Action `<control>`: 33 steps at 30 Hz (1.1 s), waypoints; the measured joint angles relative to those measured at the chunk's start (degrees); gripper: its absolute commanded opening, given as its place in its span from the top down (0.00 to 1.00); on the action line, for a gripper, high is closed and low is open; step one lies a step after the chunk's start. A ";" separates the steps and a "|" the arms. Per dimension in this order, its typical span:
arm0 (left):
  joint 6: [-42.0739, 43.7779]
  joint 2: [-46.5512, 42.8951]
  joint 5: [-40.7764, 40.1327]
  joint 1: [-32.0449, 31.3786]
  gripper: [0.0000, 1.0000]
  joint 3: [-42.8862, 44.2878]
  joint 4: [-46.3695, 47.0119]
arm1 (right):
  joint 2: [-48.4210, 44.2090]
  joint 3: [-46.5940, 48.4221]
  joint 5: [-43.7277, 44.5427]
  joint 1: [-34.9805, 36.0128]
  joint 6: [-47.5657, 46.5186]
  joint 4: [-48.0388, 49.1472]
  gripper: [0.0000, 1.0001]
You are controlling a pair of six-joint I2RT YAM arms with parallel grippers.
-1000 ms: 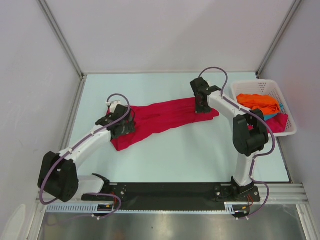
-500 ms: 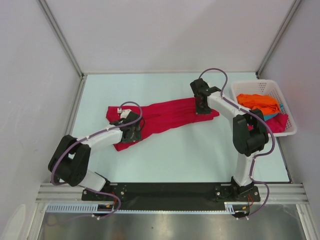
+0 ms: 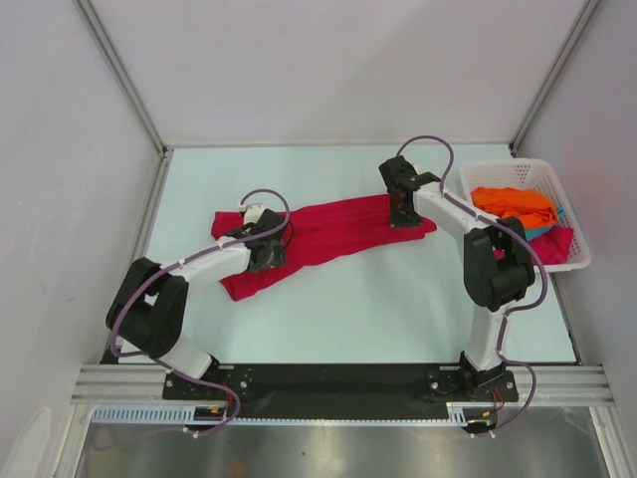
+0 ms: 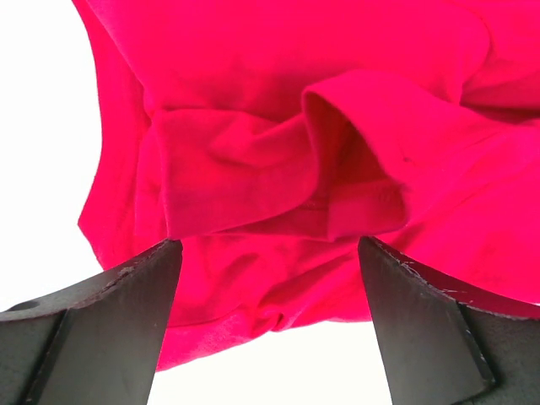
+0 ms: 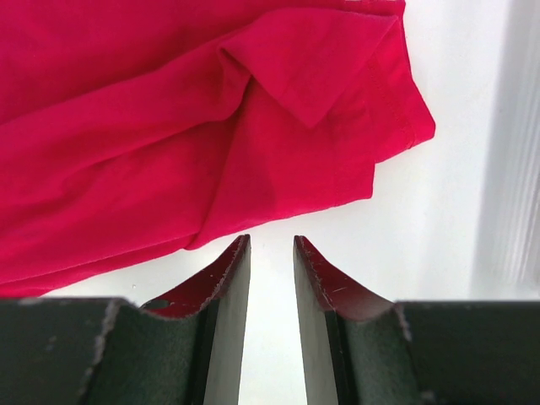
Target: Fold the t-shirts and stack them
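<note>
The left gripper is held spread wide over the crumpled crimson red cloth t-shirt; the right gripper is narrowly parted, empty.

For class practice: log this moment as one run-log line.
left gripper open over crimson t-shirt | right gripper narrowly open, empty

Ahead of your black jaws lies a plain crimson t-shirt on the pale mint worktop; off right, orange t-shirt, teal t-shirt, white basket.
</note>
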 measured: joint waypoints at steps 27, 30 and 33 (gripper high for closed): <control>1.07 11.80 -0.79 8.41 0.08 10.91 -1.31 | 0.00 0.00 0.07 -0.42 -0.39 -0.20 0.68; 1.07 13.55 -1.27 9.92 0.08 14.38 -2.10 | 0.00 0.02 0.09 -0.42 -0.44 -0.26 0.68; 1.22 14.43 -1.90 11.32 0.08 17.59 -2.99 | 0.00 0.15 0.11 -0.52 -0.59 -0.48 0.68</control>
